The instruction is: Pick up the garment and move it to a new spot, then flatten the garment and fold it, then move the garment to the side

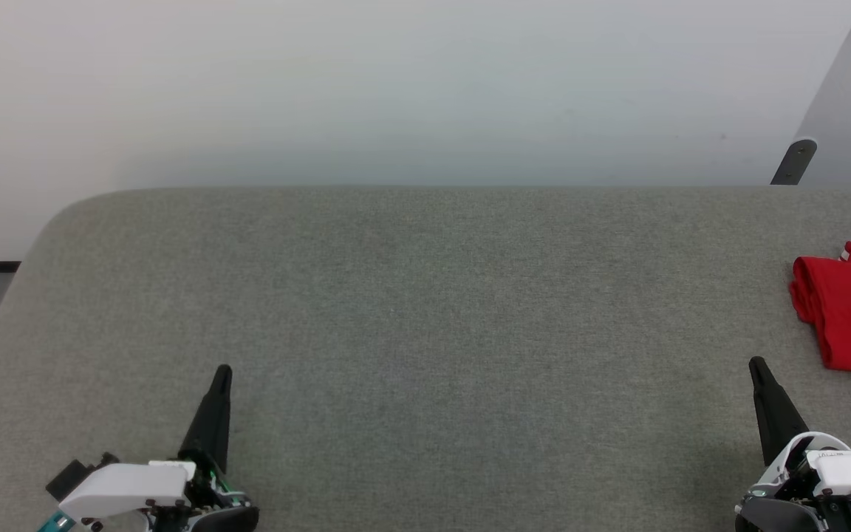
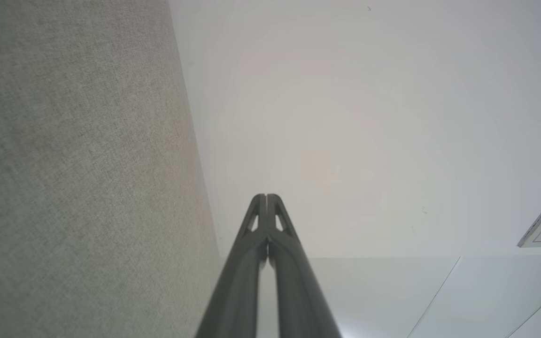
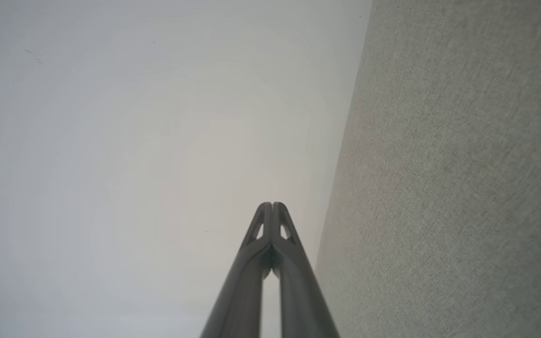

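The folded shirt (image 1: 850,314) lies on the desk (image 1: 425,295), ahead-right of the right hand (image 1: 756,365), with its long axis running fore-aft. The right hand and the left hand (image 1: 223,371) have their fingers pressed together and hold nothing.

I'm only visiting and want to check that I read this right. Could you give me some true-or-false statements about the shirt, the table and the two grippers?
1. The shirt lies folded at the right side of the table. True.
2. The right gripper is holding the shirt. False: it is shut on nothing and sits apart from the shirt.
3. The left gripper has its fingers pressed together. True.
4. The shirt is spread out flat in the middle of the table. False: it is a folded bundle at the right, partly cut off by the picture's edge.
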